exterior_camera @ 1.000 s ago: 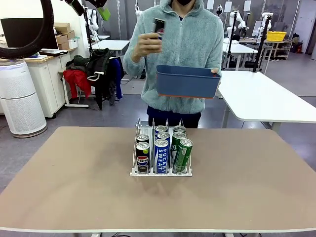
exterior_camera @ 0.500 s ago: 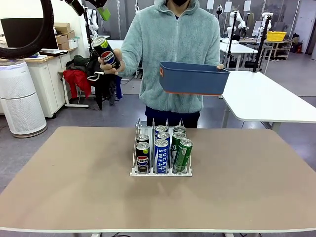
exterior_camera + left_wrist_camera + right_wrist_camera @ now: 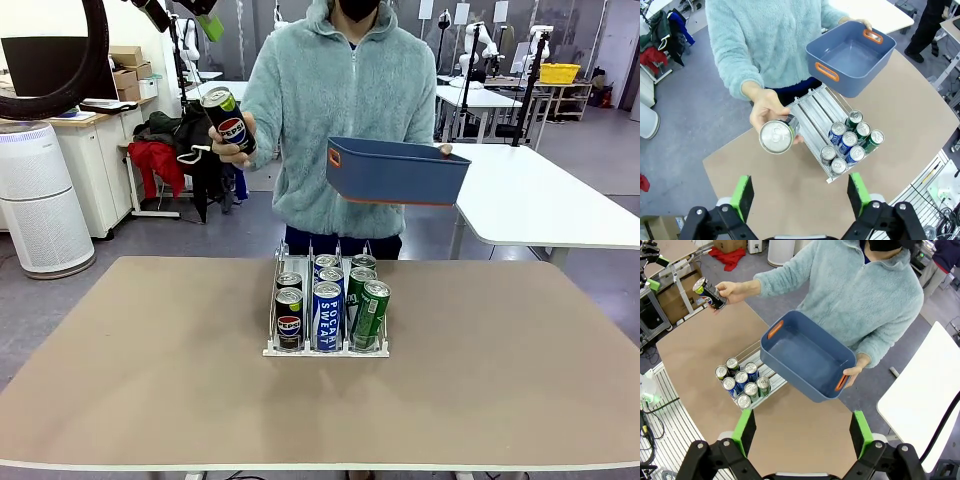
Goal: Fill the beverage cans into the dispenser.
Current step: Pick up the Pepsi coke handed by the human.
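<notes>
The dispenser (image 3: 275,349) stands mid-table with two black Pepsi cans (image 3: 289,318) in its left lane, blue Pocari Sweat cans (image 3: 327,312) in the middle and green cans (image 3: 371,312) on the right. Beyond the far edge, a person's hand holds another black Pepsi can (image 3: 228,122) up, tilted, well above the table. From above I see that can's silver top (image 3: 776,136) and the rack's bare far lanes (image 3: 812,107). My left gripper (image 3: 800,195) hangs high over the table, open and holding nothing. My right gripper (image 3: 802,432) is also high, open and holding nothing.
The person's other hand holds a blue rectangular bin (image 3: 395,172) with orange handles, its inside bare (image 3: 805,357). The brown table (image 3: 150,370) is bare around the rack. A white table (image 3: 540,200) stands behind at right, a white air purifier (image 3: 40,200) at left.
The person's hand took the black can from beside the bin out toward picture left and now holds it slightly lower. The bin drifted a little right and down. Rack and grippers unchanged.
</notes>
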